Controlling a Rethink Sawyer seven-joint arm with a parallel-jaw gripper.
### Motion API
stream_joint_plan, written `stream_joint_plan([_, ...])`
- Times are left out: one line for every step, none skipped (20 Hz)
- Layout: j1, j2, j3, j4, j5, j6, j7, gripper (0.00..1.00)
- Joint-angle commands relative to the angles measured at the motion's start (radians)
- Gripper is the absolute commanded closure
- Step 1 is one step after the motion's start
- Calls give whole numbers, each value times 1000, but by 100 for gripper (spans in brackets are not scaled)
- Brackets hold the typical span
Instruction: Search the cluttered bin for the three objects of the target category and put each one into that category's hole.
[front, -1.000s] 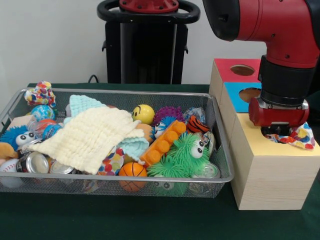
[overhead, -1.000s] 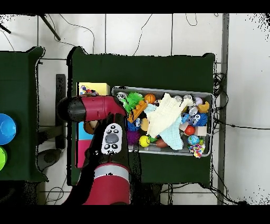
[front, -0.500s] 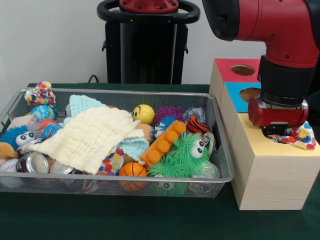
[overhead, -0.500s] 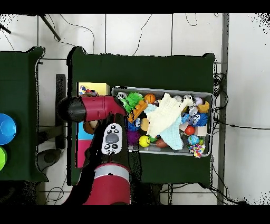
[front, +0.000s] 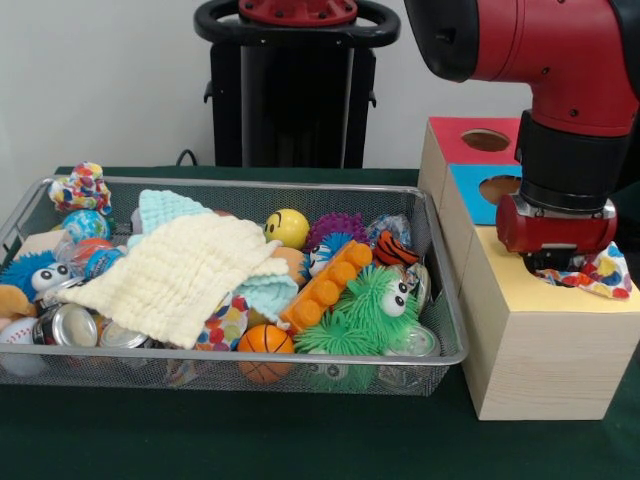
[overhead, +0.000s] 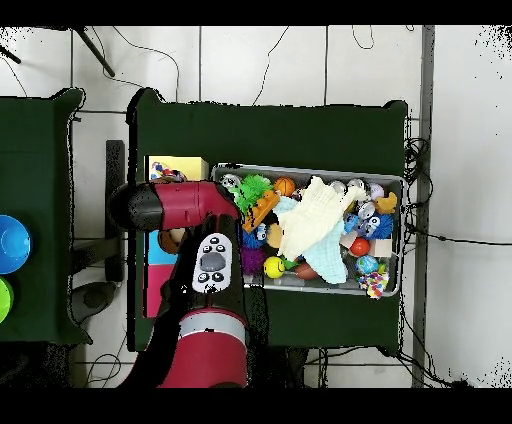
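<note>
I see the gripper (front: 556, 262) low over the yellow top of the box (front: 545, 345), right at the colourful cloth (front: 597, 272) that lies on that top. The cloth spreads out from under the gripper toward the box's far corner. I cannot tell whether the fingers are apart or clamped on the cloth; the red wrist hides them. Behind the yellow section sit the blue section (front: 482, 190) and the red section (front: 472, 140), each with a round hole. The bin (front: 448, 310) stands just beside the box on the green surface (front: 250, 435), full of toys, with a cream cloth (front: 175, 275) draped over the middle. A second colourful cloth (front: 80, 187) rests at the bin's far corner. From overhead, the arm (overhead: 190, 205) covers most of the box.
</note>
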Motion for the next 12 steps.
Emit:
stream_joint_plan([-12, -28, 50, 69, 6, 155, 104, 100])
stream_joint_plan([-13, -47, 52, 74, 8, 168, 101, 100])
stream_joint_plan([-13, -65, 53, 84, 10, 178, 100, 100])
stream_joint_plan([-12, -89, 53, 100, 11, 188, 97, 100])
stream_joint_plan([-12, -103, 54, 104, 12, 207, 93, 100])
stream_joint_plan([-13, -112, 54, 104, 15, 219, 95, 100])
stream_joint_plan([-12, -117, 53, 101, 15, 231, 96, 100])
stream_joint_plan([-10, -121, 51, 98, 16, 242, 99, 100])
stream_joint_plan([-9, -122, 50, 96, 14, 247, 100, 100])
stream_joint_plan([-8, -124, 49, 100, 12, 246, 103, 100])
stream_joint_plan([-8, -122, 49, 98, 10, 245, 104, 100])
stream_joint_plan([-6, -120, 47, 96, 7, 246, 107, 100])
